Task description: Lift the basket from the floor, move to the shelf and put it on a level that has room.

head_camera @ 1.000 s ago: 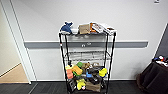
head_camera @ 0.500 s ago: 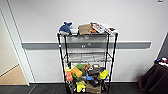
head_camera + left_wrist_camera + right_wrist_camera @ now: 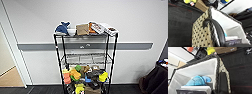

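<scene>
The shelf (image 3: 85, 62), a black wire rack, stands against the white wall straight ahead. Its second-from-top level (image 3: 85, 57) is bare wire. A blue whale plush (image 3: 62, 27) and boxes crowd the top tier, and colourful toys (image 3: 75, 75) fill the lower tiers. The cream woven basket (image 3: 201, 36) shows large in the left wrist view, with its dark handle (image 3: 216, 28) very close to the camera. In the right wrist view the basket (image 3: 199, 68) holds a blue plush (image 3: 198, 80) and a white box (image 3: 194, 88). Dark carpet floor (image 3: 240, 72) lies beyond the basket.
A brown cardboard box (image 3: 201, 5) and yellow toys (image 3: 211, 51) sit at the rack's foot. A doorway with light wooden flooring (image 3: 10, 78) opens at the left. A table draped in black cloth stands at the right. A grey rail (image 3: 135, 46) runs along the wall.
The rack shows slightly larger in the head view than before, so the camera has come a little closer. Nothing on the rack has moved.
</scene>
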Robot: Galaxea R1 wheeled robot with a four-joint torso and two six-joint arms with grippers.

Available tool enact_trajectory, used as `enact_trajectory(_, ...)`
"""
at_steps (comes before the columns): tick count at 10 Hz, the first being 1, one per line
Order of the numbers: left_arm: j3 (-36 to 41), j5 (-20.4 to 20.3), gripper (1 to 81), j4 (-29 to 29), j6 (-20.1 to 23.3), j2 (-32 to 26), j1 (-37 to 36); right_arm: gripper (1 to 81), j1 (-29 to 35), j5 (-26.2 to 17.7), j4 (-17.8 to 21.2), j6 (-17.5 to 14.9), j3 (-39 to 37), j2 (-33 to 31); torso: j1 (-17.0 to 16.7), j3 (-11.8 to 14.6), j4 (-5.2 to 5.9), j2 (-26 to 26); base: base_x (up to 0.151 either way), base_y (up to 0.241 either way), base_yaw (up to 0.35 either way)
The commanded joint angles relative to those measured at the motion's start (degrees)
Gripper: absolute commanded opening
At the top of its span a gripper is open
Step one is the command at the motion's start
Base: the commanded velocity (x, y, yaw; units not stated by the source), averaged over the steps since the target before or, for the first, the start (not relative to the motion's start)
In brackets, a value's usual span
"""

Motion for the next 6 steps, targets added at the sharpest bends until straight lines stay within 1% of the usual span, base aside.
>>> enact_trajectory(1,1.6,0.1,1.0,0.6,0.0,-2.0,-6.9,1.0,7.3,-0.1,0.4,-0.2,1.1,-1.3,0.0,0.0,0.0,0.0,0.125,0.0,0.0)
enact_trajectory(6,1.6,0.1,1.0,0.6,0.0,-1.9,-6.9,1.0,7.3,-0.1,0.4,-0.2,1.2,-1.3,0.0,0.0,0.0,0.0,0.125,0.0,0.0)
